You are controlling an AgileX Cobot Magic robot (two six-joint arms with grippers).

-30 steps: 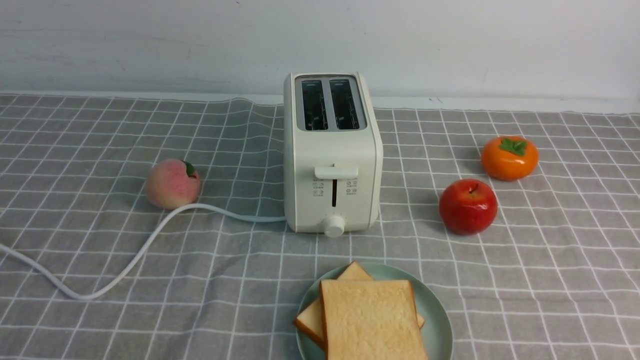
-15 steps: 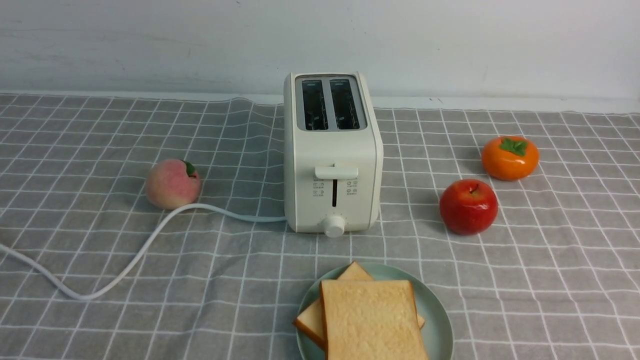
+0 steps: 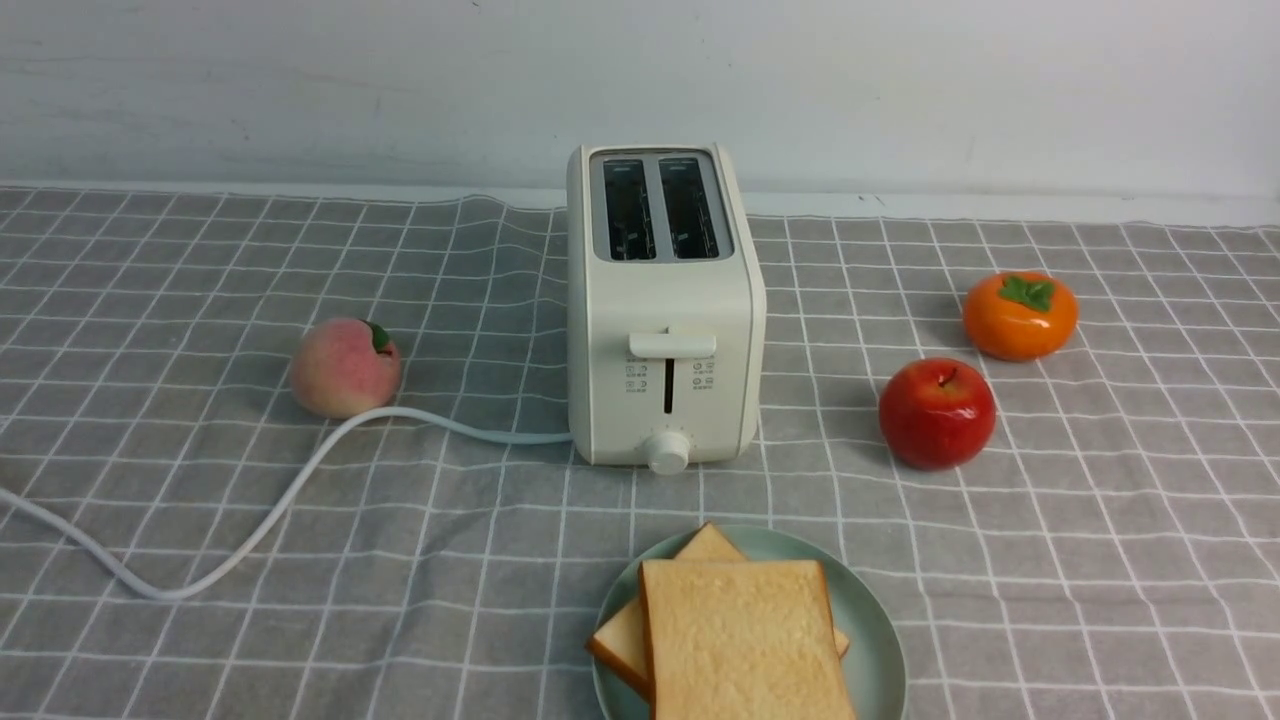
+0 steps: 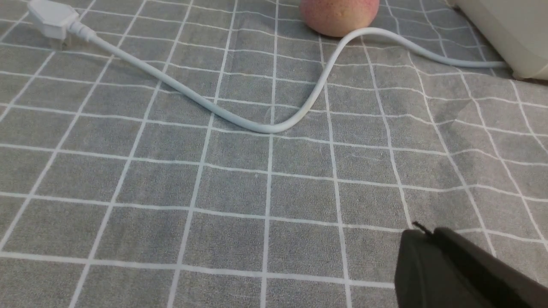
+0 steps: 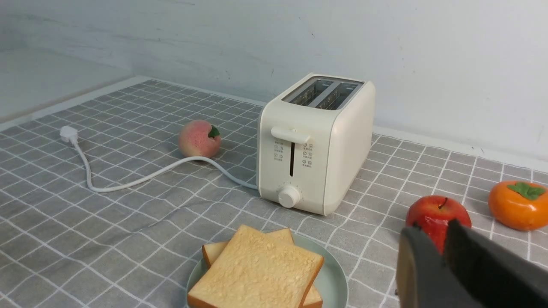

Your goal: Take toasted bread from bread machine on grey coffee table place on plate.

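Note:
Two slices of toasted bread (image 3: 740, 640) lie stacked on the plate (image 3: 872, 625) at the front of the grey coffee table (image 3: 200, 500). The upper slice sits skewed over the lower one (image 3: 617, 640). Behind them the bread machine (image 3: 665, 330) stands upright with both slots empty and its lever up. The right wrist view shows the same toasted bread (image 5: 257, 273), plate (image 5: 332, 278) and bread machine (image 5: 317, 145). My right gripper (image 5: 432, 231) hovers to the right of the plate, its jaws slightly apart and holding nothing. My left gripper (image 4: 424, 233) is shut over bare cloth. Neither gripper shows in the front view.
A peach (image 3: 345, 368) lies left of the bread machine, touching its white cord (image 3: 250, 530), which loops forward to a plug (image 4: 49, 17). A red apple (image 3: 937, 413) and an orange persimmon (image 3: 1019, 315) sit to the right. A white wall closes the back.

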